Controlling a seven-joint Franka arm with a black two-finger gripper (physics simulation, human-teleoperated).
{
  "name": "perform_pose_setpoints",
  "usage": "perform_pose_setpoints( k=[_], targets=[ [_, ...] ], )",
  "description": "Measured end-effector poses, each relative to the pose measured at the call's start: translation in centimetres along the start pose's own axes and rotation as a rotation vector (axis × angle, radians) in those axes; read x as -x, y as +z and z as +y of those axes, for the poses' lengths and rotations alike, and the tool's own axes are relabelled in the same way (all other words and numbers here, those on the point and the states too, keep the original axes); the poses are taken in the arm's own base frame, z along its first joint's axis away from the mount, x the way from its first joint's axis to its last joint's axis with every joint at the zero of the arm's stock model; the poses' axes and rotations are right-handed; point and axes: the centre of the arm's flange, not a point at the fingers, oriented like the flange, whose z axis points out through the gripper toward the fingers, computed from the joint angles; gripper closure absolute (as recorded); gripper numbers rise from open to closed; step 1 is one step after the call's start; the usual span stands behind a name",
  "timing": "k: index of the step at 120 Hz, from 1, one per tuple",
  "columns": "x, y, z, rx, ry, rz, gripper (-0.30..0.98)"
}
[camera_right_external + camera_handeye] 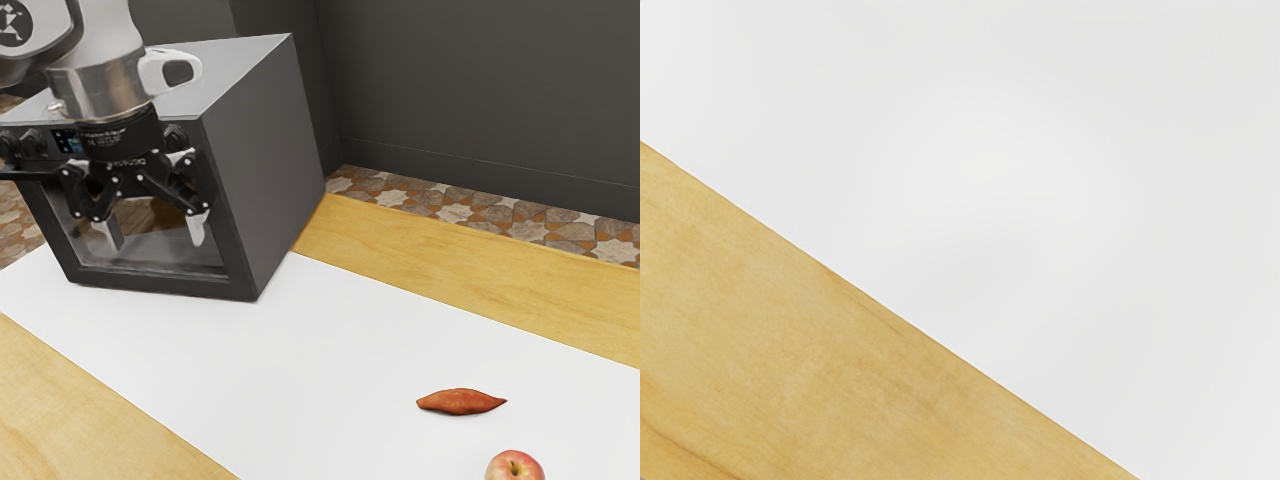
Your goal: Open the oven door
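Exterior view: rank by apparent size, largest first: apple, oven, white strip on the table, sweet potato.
1. White strip
2. Oven
3. Sweet potato and apple, unranked: the potato looks longer, but the view's lower edge cuts the apple off, and it seems nearer the camera.

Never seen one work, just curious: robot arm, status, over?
Pincer open, empty, in front of oven door. Door looks shut. Sweet potato, apple out of the way.
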Motion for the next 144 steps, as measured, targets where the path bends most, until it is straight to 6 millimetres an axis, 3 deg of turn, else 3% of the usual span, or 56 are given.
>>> perform_pose_setpoints(
  k=[12,26,33,44,48,52,58,64,72,87,97,120,132,144],
  targets=[
    [0.1,-0.5,0.0,0.018,-0.035,0.022,0.0],
    [2.2,-3.1,-0.8,0.046,-0.09,0.086,0.0],
    [5.6,-5.9,-1.3,0.073,-0.1,0.154,0.0],
    [8.5,-7.6,-1.5,0.099,-0.106,0.185,0.0],
    [9.2,-7.4,-2.3,0.102,-0.126,0.188,0.0],
    [9.6,-4.4,-5.0,0.102,-0.186,0.176,0.0],
    [9.0,1.5,-9.0,0.13,-0.274,0.163,0.0],
    [8.2,3.5,-11.6,0.193,-0.339,0.2,0.0],
    [6.6,3.5,-14.0,0.278,-0.436,0.259,0.0],
    [1.3,3.2,-16.7,0.399,-0.612,0.312,0.0],
    [0.1,2.7,-18.3,0.476,-0.71,0.36,0.0],
    [-1.0,1.6,-19.4,0.62,-0.931,0.418,0.0],
    [-1.8,2.4,-20.7,0.679,-1.052,0.403,0.0],
    [-5.1,4.7,-20.0,0.694,-1.161,0.392,0.0]
  ],
)
